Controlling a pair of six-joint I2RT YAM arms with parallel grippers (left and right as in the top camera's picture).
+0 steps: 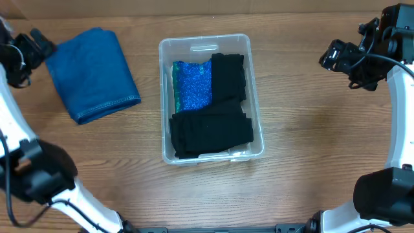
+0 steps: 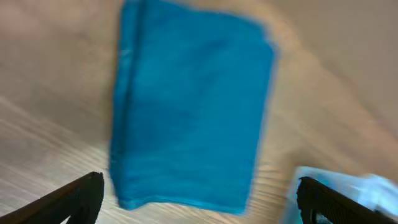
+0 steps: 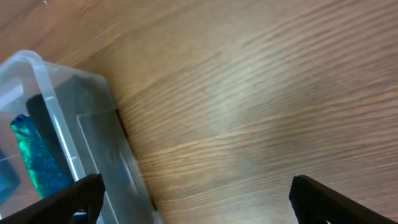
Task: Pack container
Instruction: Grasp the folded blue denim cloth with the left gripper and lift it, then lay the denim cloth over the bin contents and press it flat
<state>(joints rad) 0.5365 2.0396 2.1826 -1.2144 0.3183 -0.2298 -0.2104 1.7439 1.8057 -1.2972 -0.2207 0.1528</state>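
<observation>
2 wide open, empty: left claw, right claw.

folded cloths in container, towel left

We log the table as wood with visible grain and a satin-matt finish. The container at centre is clear plastic, smooth, with glossy glints on the rim. Inside it, the black cloth at 6 o'clock is matt and soft. The blue-green piece at 11 o'clock is glittery and shiny. The blue towel, at 10 o'clock on the table, is matt woven cloth with a stitched hem.
</observation>
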